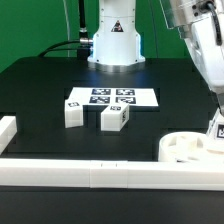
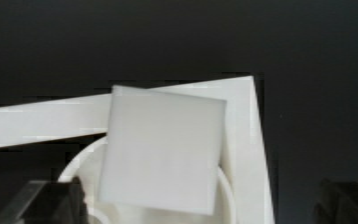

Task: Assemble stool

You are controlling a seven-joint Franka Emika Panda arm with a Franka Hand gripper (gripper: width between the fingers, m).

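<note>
The round white seat (image 1: 185,148) lies at the front of the exterior view's right, against the front rail. My gripper (image 1: 214,124) hangs over its right side, partly cut off by the picture's edge. A white leg block (image 2: 167,150) stands tilted between my fingers (image 2: 34,198), over the seat's curved rim (image 2: 87,172). Its tag shows by the gripper (image 1: 220,130). The fingers stand wide apart and do not touch the block. Two more tagged leg blocks, one (image 1: 73,111) and another (image 1: 115,117), lie near the middle of the table.
The marker board (image 1: 110,97) lies behind the two blocks, in front of the robot base (image 1: 112,45). A long white rail (image 1: 100,172) runs along the front and a short one (image 1: 8,130) stands at the exterior view's left. The rails' corner (image 2: 247,95) shows in the wrist view.
</note>
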